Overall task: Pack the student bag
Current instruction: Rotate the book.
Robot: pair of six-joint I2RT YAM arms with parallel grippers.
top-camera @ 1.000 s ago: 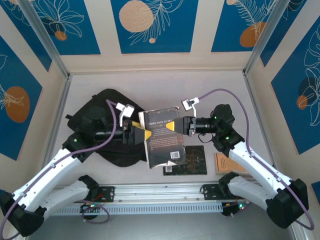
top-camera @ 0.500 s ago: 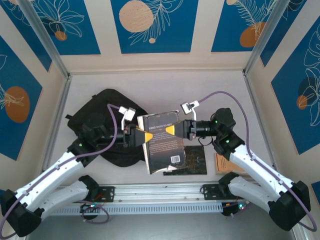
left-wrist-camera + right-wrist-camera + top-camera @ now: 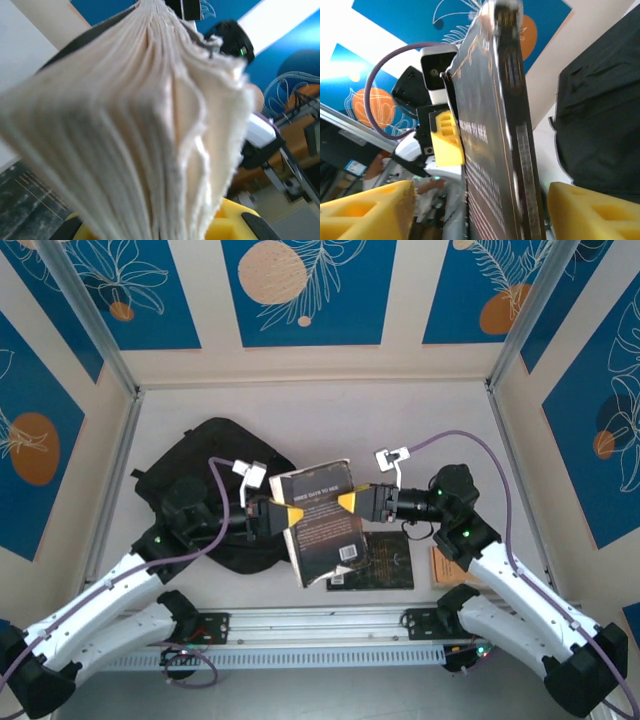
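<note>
From the top camera, the left gripper is clenching the left edge of a dark paperback book, which is hanging tilted above the table between the two arms. The right gripper is sitting at the book's opposite edge. The student bag, a large black backpack, is lying flat on the left part of the table, partly under the left arm and just beside the lifted book. A flat black book is lying on the table under the paperback's lower corner, and an orange book is resting further right, partly hidden by the right arm. In the left wrist camera, the paperback's cream page edges are fanning out very close to the lens, with this gripper's yellow fingers showing at the bottom. In the right wrist camera, the right gripper's yellow fingers are standing wide apart and released, with gaps on both sides of the book's spine. A yellow finger of the left gripper is pressing against the cover, and the student bag is lying at the right.
</note>
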